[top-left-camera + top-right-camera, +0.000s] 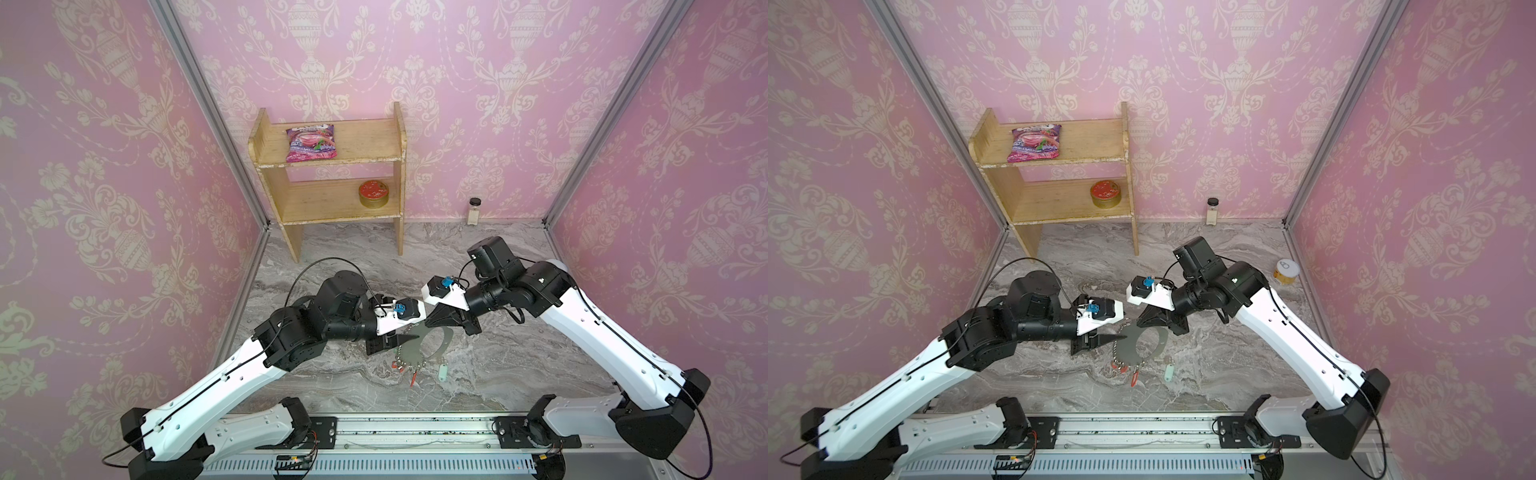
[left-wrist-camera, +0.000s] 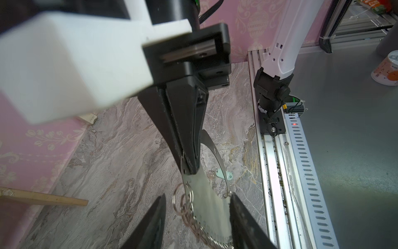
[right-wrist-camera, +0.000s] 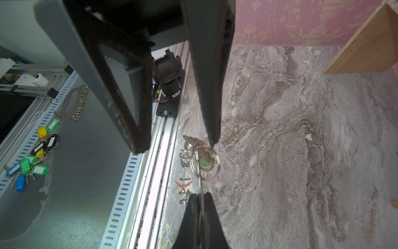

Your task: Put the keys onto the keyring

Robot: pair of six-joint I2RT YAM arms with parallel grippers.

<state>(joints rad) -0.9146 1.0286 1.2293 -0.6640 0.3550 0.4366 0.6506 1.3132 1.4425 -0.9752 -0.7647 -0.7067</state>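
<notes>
On the left, the left end effector [image 2: 198,200] is seen with its jaws partly parted. Nothing is gripped, and the near rim of the keyring [image 1: 412,353] is straddled by the two fingers [image 2: 155,215]. The keyring is held at a tilt over the marble tabletop [image 1: 519,374], with silver loops [image 2: 187,207] and red tags [image 1: 413,379] hanging from its lower rim. Whether that rim rests on the tabletop cannot be told. Just right of the red tags, the keys [image 1: 442,371] with the mint-green tag are laid flat on the tabletop, just beside the keyring's lower rim and held by neither end effector. Further right, the right end effector [image 3: 200,197] is clamped fully closed on the keyring's far edge.
</notes>
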